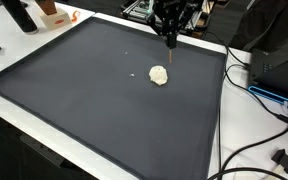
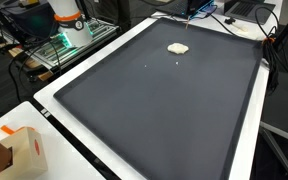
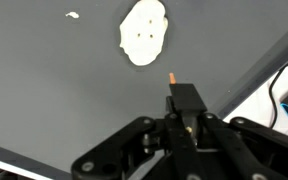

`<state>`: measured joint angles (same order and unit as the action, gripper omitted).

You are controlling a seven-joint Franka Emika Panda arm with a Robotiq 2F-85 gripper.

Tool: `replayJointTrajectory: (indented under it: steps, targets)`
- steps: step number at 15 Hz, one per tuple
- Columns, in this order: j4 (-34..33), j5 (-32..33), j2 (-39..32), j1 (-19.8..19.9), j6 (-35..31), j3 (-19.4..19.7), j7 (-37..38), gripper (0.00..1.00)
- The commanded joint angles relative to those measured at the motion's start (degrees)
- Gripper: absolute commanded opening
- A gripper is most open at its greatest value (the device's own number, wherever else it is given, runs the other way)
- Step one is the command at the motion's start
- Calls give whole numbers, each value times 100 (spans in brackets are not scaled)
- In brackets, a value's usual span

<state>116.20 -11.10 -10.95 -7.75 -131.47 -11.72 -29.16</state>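
Cream lump (image 3: 143, 32) lies just in front of the gripper (image 3: 184, 104) and its orange-tipped stick (image 3: 172, 77).

A cardboard box (image 2: 26, 152) sits near the black mat (image 2: 154, 110).

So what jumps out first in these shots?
A pale doughy lump sits alone on the big dark mat, toward the robot's end. The gripper hangs just beyond it, clamping a thin orange-tipped tool that points down at the mat beside the lump.
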Motion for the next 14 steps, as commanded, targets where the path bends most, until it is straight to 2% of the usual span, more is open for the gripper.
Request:
replayJointTrajectory:
  steps: [1,7,14]
  targets:
    - [95,-862,-61,312,211,-111,-852,3]
    - [183,-1699,-199,547,487,-69,-1664,3]
    - [368,-2555,-241,719,502,-42,-2552,3]
